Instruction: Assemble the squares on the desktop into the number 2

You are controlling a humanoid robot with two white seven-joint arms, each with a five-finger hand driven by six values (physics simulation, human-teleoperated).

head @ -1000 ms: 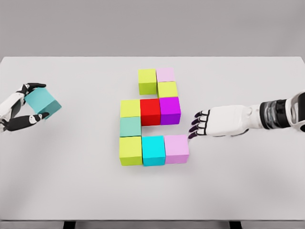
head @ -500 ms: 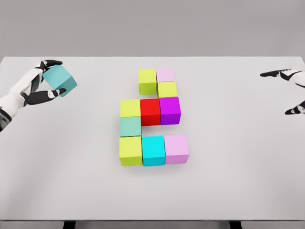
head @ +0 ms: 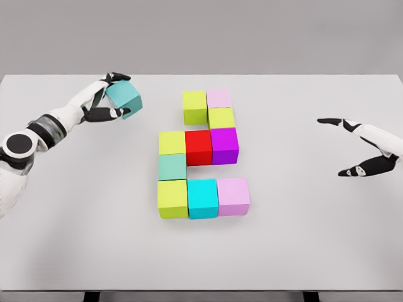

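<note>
Left hand [head: 108, 100] grips a smooth teal cube [head: 123, 97], tilted, above the plain white desk [head: 75, 207]. Ten glossy coloured cubes [head: 200, 154] sit mid-desk, faces touching. Right hand [head: 360, 148] hangs spread, holding nothing.

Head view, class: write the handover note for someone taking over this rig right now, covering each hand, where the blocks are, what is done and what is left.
Left hand: shut on the teal cube, held left of the figure's top row.
Right hand: open, holding nothing, at the right side of the table.
Done: ten cubes form most of the 2. The top row has the lime cube and the pale pink cube; middle and bottom rows are full.
Left: set the teal cube beside the lime cube, probably on its left, to finish the top row.
</note>
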